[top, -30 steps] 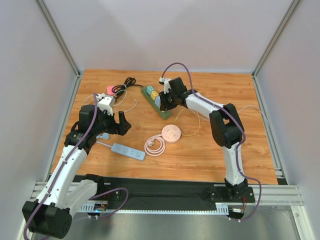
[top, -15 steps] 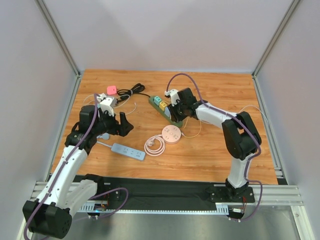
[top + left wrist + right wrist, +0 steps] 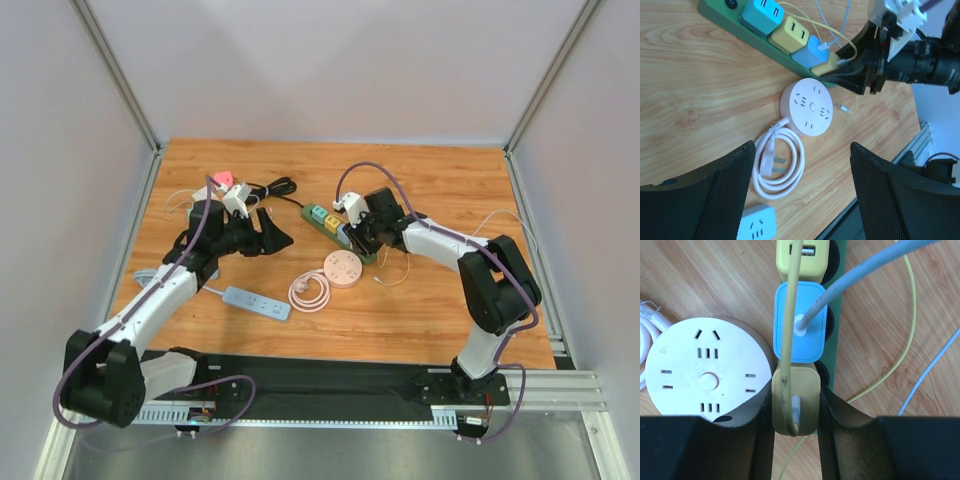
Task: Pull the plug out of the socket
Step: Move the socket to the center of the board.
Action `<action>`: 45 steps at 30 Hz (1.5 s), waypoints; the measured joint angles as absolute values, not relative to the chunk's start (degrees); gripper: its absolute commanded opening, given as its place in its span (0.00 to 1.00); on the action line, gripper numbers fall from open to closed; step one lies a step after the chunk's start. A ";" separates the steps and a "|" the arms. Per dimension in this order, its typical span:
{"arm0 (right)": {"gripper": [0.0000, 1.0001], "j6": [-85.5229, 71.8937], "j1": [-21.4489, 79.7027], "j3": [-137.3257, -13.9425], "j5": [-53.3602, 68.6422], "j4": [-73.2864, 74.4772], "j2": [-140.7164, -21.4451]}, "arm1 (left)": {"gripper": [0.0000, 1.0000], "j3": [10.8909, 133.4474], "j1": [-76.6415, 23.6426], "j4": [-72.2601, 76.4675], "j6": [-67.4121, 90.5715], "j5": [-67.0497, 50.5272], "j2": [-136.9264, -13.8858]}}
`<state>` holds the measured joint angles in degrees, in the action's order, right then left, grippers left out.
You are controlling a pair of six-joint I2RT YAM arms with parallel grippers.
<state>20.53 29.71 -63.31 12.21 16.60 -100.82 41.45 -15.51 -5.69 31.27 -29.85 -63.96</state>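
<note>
Wooden table [image 3: 440, 300] seen from above: the green power strip [image 3: 330, 230] has slid nearer the arms over the last second, dragged along by the right jaws. The left jaws are still swinging over, some way short of its cord end.

Left wrist: these jaws stand wide apart, with the strip ahead of them and a round white socket [image 3: 812, 106] between.

Right wrist: the jaws are clamped on the olive plug [image 3: 795, 400], which looks still seated, the blue plug [image 3: 799, 329] just beyond it. Pulling only moves the strip, so it likely needs pinning.
</note>
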 measured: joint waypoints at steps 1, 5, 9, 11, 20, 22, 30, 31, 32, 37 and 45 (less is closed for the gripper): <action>0.00 20.99 29.69 -63.31 12.43 16.64 -100.82 | 0.80 41.47 -15.84 -4.08 32.38 -29.56 -65.54; 0.00 22.20 29.54 -63.31 13.04 16.80 -100.82 | 0.73 45.06 -17.52 -0.10 37.06 -27.22 -74.76; 0.00 22.98 29.43 -63.31 13.43 16.84 -100.82 | 0.71 51.66 -19.29 1.52 39.70 -23.59 -83.74; 0.00 23.44 29.43 -63.31 13.58 16.88 -100.82 | 0.72 54.89 -20.05 2.13 40.23 -22.20 -87.53; 0.00 26.50 29.04 -63.35 14.96 17.34 -100.79 | 0.72 70.76 -20.56 -1.56 37.01 -20.71 -103.07; 0.00 27.09 28.88 -63.35 15.35 17.50 -100.79 | 0.70 71.79 -20.60 -2.52 36.42 -20.53 -103.90; 0.00 28.14 28.08 -63.48 16.93 18.20 -100.79 | 0.47 73.93 -21.82 -2.98 35.70 -22.61 -106.15; 0.00 28.27 28.03 -63.51 17.08 18.22 -100.79 | 0.42 74.54 -22.02 -2.85 35.62 -23.38 -107.02; 0.00 28.36 28.01 -63.51 17.15 18.26 -100.79 | 0.40 74.76 -22.17 -2.70 35.79 -23.75 -107.48; 0.00 28.67 27.92 -63.81 17.23 19.03 -100.82 | 0.35 75.57 -22.50 -2.09 35.94 -26.22 -110.13; 0.00 28.77 27.92 -64.14 17.19 19.68 -100.90 | 0.28 75.90 -22.55 -1.85 36.27 -27.75 -111.09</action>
<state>28.77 27.92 -64.14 17.19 19.68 -100.90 75.90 -22.55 -1.85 36.27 -27.75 -111.09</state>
